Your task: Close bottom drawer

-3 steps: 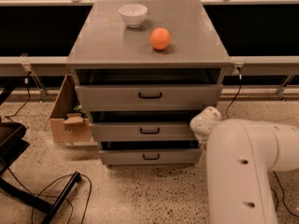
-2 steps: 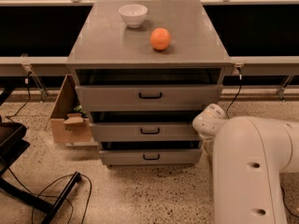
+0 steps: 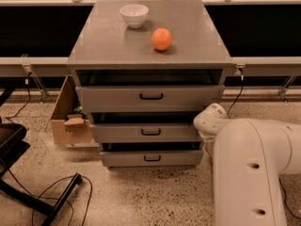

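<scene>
Barely anything moved: the white arm (image 3: 256, 173) edged rightward at lower right, its fingers hidden behind it so its grip cannot be told, and the bottom drawer (image 3: 151, 158) of 3, low centre, still stands open

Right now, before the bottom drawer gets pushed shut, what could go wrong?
The gripper's fingers are out of view; only its hand and the arm show, at the right corner of the cabinet, so its aim at the bottom drawer cannot be checked. The arm's end sits level with the middle drawer and might push that instead. A hard shove could roll the orange off the top.
</scene>
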Tool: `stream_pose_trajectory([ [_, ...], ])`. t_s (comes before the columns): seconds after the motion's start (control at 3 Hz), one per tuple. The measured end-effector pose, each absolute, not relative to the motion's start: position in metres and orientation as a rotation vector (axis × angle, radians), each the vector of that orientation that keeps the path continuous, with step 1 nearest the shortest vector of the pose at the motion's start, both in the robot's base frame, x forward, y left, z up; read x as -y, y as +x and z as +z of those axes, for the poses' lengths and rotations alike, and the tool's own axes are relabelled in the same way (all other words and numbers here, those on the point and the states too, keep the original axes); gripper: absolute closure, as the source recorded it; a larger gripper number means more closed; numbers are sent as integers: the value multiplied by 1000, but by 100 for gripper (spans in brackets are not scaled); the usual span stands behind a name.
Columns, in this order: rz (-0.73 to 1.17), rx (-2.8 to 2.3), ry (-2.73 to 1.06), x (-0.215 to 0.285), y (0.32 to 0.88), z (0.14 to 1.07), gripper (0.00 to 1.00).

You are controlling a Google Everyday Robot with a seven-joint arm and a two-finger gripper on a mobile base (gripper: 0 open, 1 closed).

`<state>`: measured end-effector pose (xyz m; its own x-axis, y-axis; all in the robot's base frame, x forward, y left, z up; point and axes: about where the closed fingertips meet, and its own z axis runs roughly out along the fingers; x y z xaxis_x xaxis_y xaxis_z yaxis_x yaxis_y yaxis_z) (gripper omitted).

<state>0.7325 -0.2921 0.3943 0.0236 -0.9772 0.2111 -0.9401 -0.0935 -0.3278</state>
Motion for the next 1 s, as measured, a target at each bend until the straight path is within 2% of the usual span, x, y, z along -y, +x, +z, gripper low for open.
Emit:
stream_pose_trajectory([
  [0.33,-494,-2147,-2182,314,698,409,100],
  [1.0,-395,-2513,-2162,360,584,482,100],
])
